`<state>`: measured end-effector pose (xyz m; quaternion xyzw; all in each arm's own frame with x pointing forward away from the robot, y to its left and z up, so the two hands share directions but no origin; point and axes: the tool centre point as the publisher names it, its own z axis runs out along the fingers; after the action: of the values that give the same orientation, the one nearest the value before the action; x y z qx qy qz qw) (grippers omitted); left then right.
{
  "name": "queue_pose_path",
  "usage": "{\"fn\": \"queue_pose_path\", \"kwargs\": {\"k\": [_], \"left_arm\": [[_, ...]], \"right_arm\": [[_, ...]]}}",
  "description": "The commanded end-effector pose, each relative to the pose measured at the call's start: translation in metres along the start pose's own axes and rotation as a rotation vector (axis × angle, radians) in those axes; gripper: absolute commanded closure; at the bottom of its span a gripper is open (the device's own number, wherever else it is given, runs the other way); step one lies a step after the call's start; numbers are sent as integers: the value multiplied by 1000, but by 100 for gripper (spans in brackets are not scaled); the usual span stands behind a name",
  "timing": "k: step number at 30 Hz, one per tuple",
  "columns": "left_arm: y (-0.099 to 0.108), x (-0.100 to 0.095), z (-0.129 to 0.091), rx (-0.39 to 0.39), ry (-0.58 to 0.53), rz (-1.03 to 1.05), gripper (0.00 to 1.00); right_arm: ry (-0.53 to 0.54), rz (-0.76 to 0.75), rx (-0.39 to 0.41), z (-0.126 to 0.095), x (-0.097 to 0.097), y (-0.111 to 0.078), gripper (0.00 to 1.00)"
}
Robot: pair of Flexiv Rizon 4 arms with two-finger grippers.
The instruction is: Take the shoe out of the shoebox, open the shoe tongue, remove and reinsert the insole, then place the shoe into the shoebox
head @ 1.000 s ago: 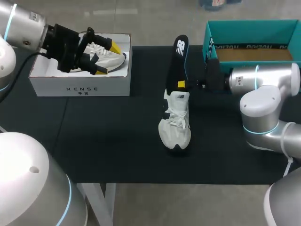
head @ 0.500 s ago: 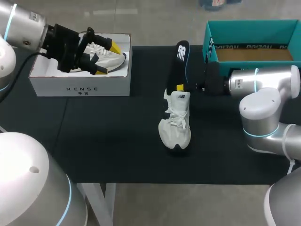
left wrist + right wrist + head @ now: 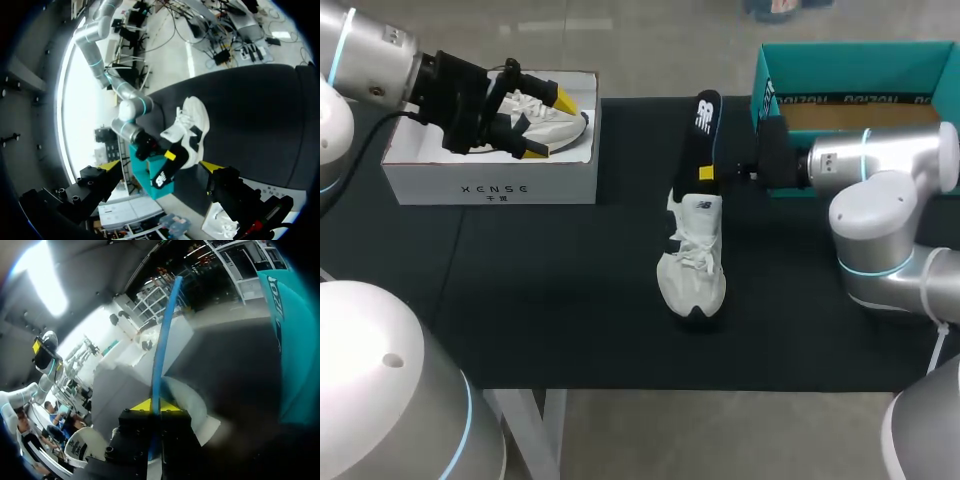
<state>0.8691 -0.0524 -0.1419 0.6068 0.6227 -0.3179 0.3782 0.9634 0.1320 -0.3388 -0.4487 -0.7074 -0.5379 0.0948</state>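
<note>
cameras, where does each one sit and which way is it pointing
Head view: above and behind the robot, looking down on the table; left arm enters at its left, right arm at its right.
Left wrist view: on the left arm above the white box, looking across at the shoe; its open jaws show.
Right wrist view: on the right arm, looking along the insole clamped edge-on in its jaws.
Shared: all three show the insole and teal shoebox.

Soft, even light covers the dark tabletop [image 3: 540,300] in the head view; the white shoe [image 3: 692,272] shows bright against it. White glare burns out the room beyond the tabletop's edge in the left wrist view. The right wrist view's insole [image 3: 163,340] and teal shoebox [image 3: 295,355] are blurred
</note>
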Motion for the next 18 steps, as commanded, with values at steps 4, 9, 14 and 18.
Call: {"fn": "queue_pose_path", "kwargs": {"k": [4, 9, 14, 18], "left_arm": [[-1, 0, 0, -2, 2, 0, 0], [-1, 0, 0, -2, 2, 0, 0], [-1, 0, 0, -2, 2, 0, 0], [-1, 0, 0, -2, 2, 0, 0]], "right_arm": [[-5, 58, 39, -3, 5, -31, 100], [-14, 51, 74, -3, 8, -35, 95], [-14, 32, 32, -2, 0, -3, 71], [-27, 10, 9, 2, -7, 17, 78]]}}
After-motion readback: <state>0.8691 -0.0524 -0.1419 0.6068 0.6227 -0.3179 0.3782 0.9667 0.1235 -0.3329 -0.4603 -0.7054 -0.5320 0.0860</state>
